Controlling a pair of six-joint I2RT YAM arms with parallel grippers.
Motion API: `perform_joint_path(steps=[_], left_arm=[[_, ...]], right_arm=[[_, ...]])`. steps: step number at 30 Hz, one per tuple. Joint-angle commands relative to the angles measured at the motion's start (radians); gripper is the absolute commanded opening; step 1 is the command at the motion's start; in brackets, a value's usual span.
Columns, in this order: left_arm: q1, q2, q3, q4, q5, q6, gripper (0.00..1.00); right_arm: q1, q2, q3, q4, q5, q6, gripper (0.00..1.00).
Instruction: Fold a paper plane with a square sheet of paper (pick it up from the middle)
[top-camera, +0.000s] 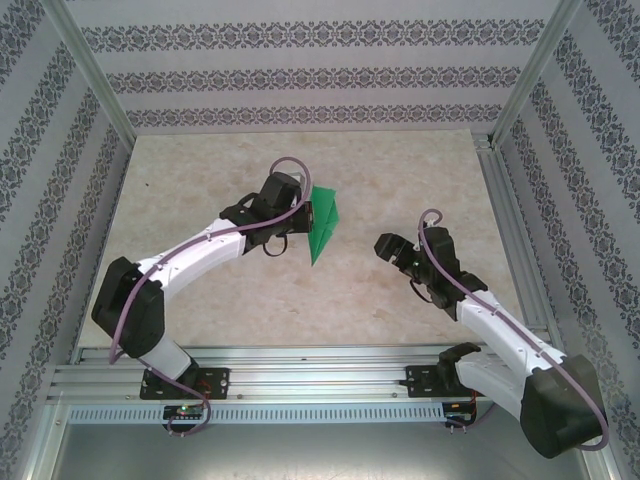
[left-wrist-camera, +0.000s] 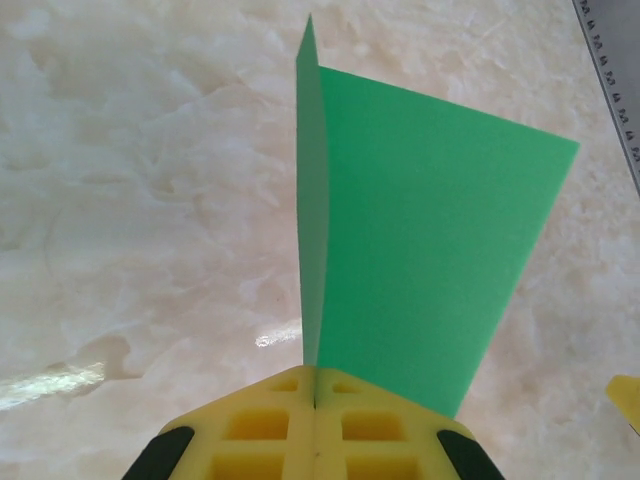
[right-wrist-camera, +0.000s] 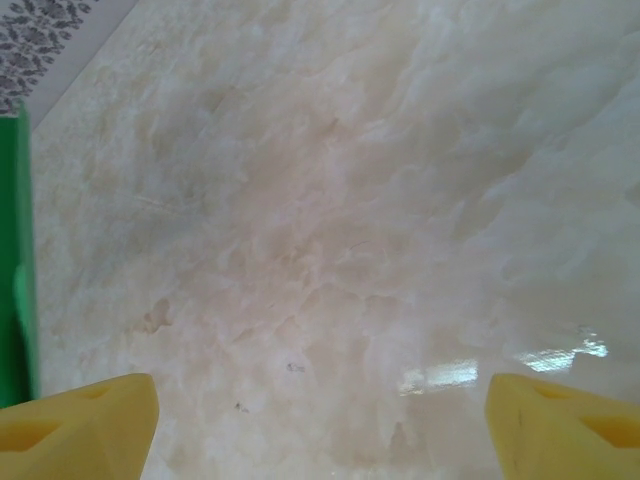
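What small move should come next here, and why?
Probably bring the right gripper leftward toward the square sheet of paper. The left gripper is shut on its folded edge, while the right one stands open and apart from the paper, so it looks free to take the loose flap.

The table (top-camera: 200, 210) has a pale beige top veined like marble. It is glossy enough that the lights show on it as bright streaks (right-wrist-camera: 560, 350), and a few small dark specks (right-wrist-camera: 295, 367) mark it in the right wrist view. An aluminium rail (top-camera: 507, 230) runs along its right edge, a broader band of ribbed rails (top-camera: 310, 382) closes the near edge with the left arm's base (top-camera: 185, 383) and the right arm's base (top-camera: 432, 378) fixed there, and patterned wall panels (top-camera: 300, 70) stand round the other sides.
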Motion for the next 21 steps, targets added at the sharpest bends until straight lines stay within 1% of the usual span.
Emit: perform_joint_path(steps=[1,5,9,12,16,19,21], left_arm=[[0.031,0.046,-0.063,0.215,0.218,-0.064,0.00],[0.059,0.112,-0.128,0.348,0.300,-0.123,0.00],[0.077,0.172,-0.163,0.423,0.356,-0.156,0.00],[0.092,0.200,-0.195,0.455,0.374,-0.167,0.00],[0.112,0.237,-0.242,0.509,0.397,-0.187,0.00],[0.122,0.263,-0.256,0.508,0.394,-0.188,0.00],[0.128,0.273,-0.265,0.506,0.393,-0.189,0.00]], right_arm=[[0.048,0.013,0.066,0.001,0.051,0.026,0.83],[0.107,0.069,0.118,-0.036,0.108,0.051,0.74],[0.201,0.173,0.178,-0.045,0.174,0.066,0.68],[0.256,0.275,0.237,-0.038,0.193,0.072,0.59],[0.310,0.416,0.332,-0.048,0.185,0.069,0.49],[0.333,0.494,0.384,-0.070,0.183,0.072,0.45],[0.342,0.532,0.404,-0.064,0.177,0.072,0.45]])
